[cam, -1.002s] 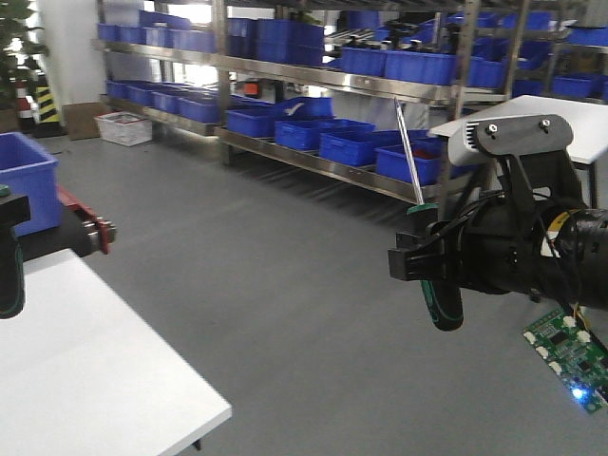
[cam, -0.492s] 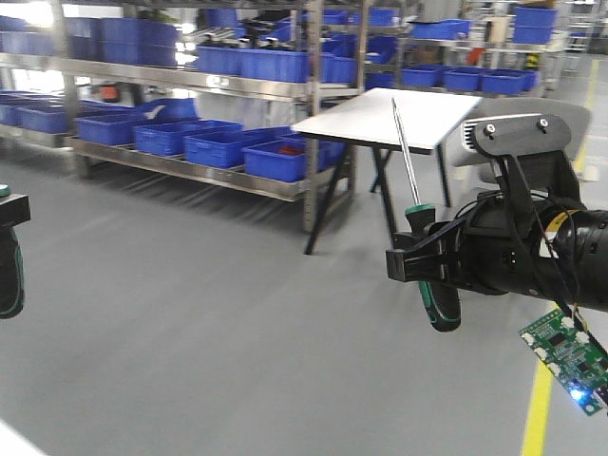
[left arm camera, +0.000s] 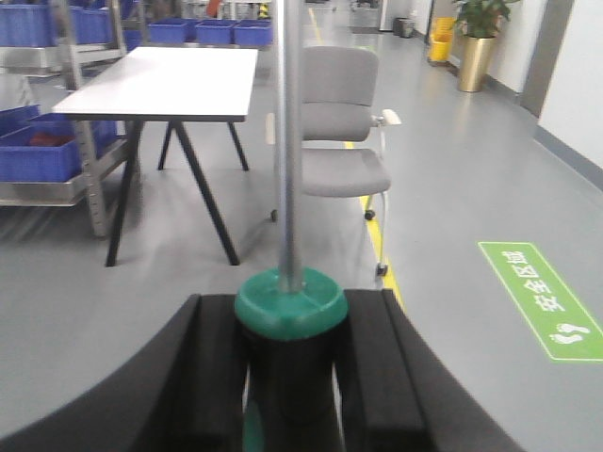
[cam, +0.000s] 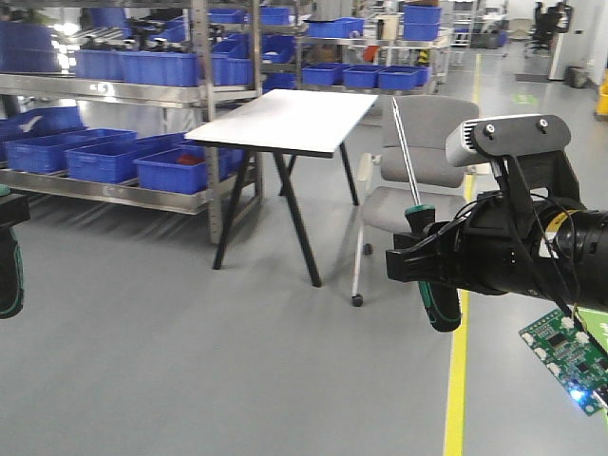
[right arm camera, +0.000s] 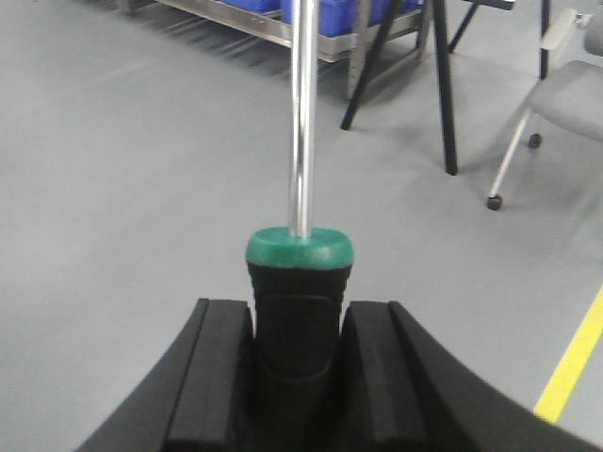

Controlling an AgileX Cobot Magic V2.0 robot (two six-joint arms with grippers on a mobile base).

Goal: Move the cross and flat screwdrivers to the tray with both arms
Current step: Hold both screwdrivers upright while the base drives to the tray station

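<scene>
My right gripper (cam: 416,261) is shut on the black-and-green handle of a screwdriver (cam: 437,299), whose steel shaft points up. In the right wrist view the gripper (right arm camera: 298,325) clamps the handle (right arm camera: 300,252) between both pads. My left gripper (cam: 8,211) shows only at the left edge, holding a second black-and-green screwdriver handle (cam: 9,275). In the left wrist view the gripper (left arm camera: 290,339) is shut on that screwdriver (left arm camera: 290,306), shaft upright. I cannot tell which tip is cross or flat. The tray is out of view.
A white table (cam: 285,119) on black legs and a grey chair (cam: 408,195) stand ahead on the grey floor. Shelves with blue bins (cam: 142,66) line the left. A yellow floor line (cam: 456,380) runs at the right. A green floor sign (left arm camera: 542,301) lies nearby.
The whole view has swung: the shelves and the far white table slid left, the grey chair came into view, and the near white table left the frame. Both grippers keep their screwdrivers.
</scene>
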